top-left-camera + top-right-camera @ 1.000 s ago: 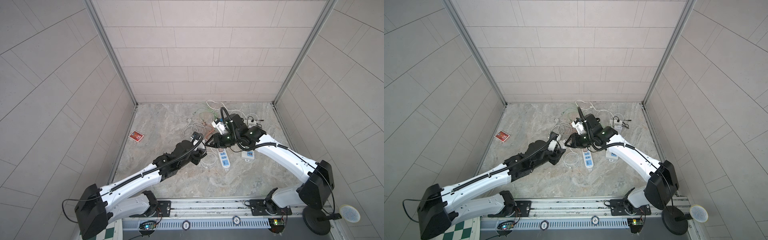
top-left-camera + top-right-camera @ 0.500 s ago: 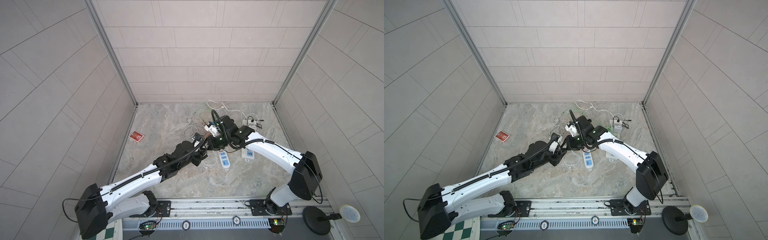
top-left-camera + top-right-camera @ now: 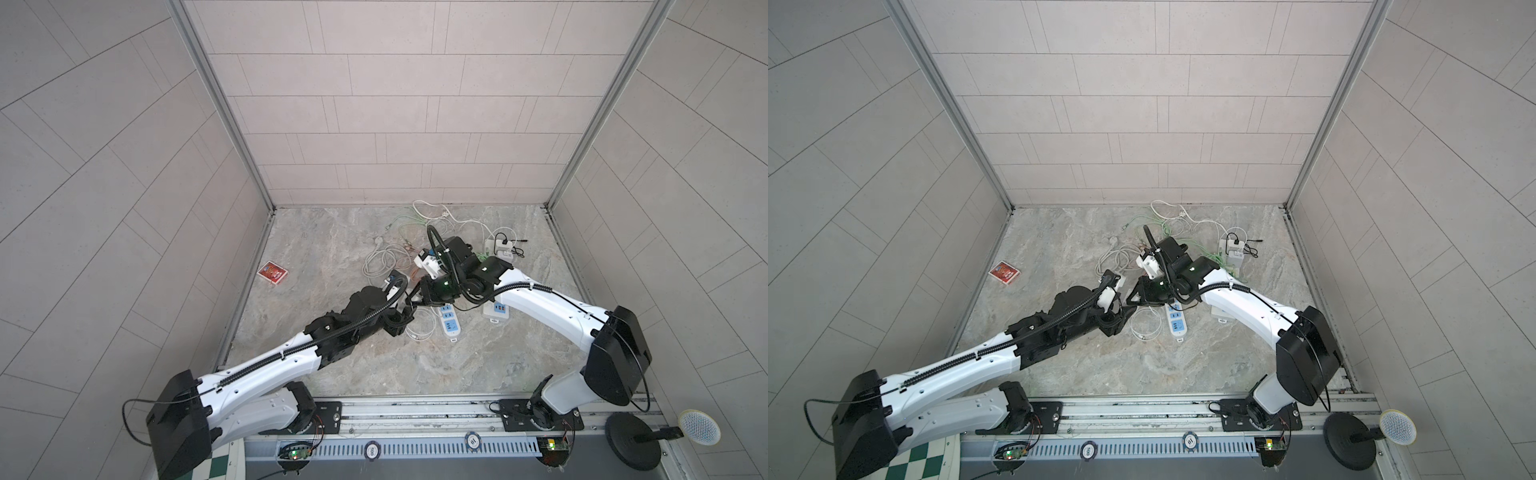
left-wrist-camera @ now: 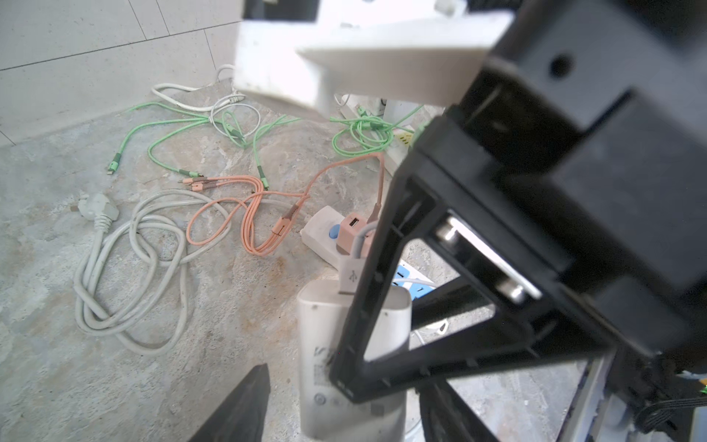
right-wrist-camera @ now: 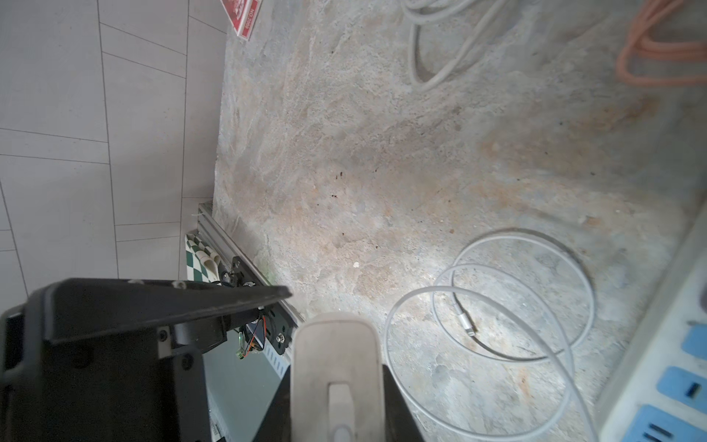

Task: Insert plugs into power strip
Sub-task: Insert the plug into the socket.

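Note:
A white plug point(image 4: 333, 344) with a white USB cable in its end is held above the floor where both grippers meet. My right gripper point(image 5: 336, 382) is shut on the plug point(image 5: 336, 344), a black finger pressed on each side. My left gripper point(image 4: 344, 382) is open around the same plug, with a gap between one of its fingers point(image 4: 237, 409) and the plug. In both top views the two grippers point(image 3: 405, 316) point(image 3: 417, 301) meet beside the white power strip with blue sockets point(image 3: 449, 322) point(image 3: 1176, 322). A pink plug point(image 4: 352, 233) sits in that same strip point(image 4: 321, 229).
A red card pack point(image 3: 272, 273) lies near the left wall. Loose white point(image 4: 130, 268), pink point(image 4: 248, 218) and green point(image 4: 183, 126) cables spread over the stone floor. A thin white cable loop point(image 5: 497, 306) lies by the strip point(image 5: 669, 363). Another strip with plugs point(image 3: 500, 247) stands at the back right.
My right gripper came left to the plug in my left gripper and closed on it. The left jaws have since opened around the plug.

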Controlling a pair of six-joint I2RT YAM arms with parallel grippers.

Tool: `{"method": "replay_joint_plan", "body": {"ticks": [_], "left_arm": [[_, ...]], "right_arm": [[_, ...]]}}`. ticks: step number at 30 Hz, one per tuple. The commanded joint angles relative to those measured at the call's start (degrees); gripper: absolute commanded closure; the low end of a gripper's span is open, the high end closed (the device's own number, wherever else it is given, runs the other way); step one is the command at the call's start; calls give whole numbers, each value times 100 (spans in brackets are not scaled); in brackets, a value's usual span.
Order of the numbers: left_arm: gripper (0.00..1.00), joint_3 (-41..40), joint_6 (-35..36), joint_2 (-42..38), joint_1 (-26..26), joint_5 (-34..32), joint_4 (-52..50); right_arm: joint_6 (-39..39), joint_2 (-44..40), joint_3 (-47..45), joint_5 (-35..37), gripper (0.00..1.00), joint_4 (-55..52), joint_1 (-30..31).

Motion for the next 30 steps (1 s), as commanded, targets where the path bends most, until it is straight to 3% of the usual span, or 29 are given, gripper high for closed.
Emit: {"method": "replay_joint_plan", "body": {"ticks": [1, 6, 10, 15, 24, 30], "left_arm": [[30, -158, 46, -227, -11, 84, 442], [29, -296, -42, -387, -13, 48, 412], [29, -362, -46, -281, -16, -54, 373], [30, -312, -60, -99, -9, -54, 384], [32, -84, -129, 192, -45, 91, 461], [32, -17, -201, 399, -153, 38, 684]], "right_arm": [[-137, -434, -126, 321, 100, -364, -289], [-569, -952, -314, 755, 100, -1156, -873], [-1073, -1646, -602, 1403, 100, -2024, -1673], [-1517, -2496, -651, 2718, 100, -2767, -2302], [-1737, -2471, -241, 3473, 100, -3099, -2385], [-1929, -2295, 581, 4207, 100, -3488, -2429]]}}
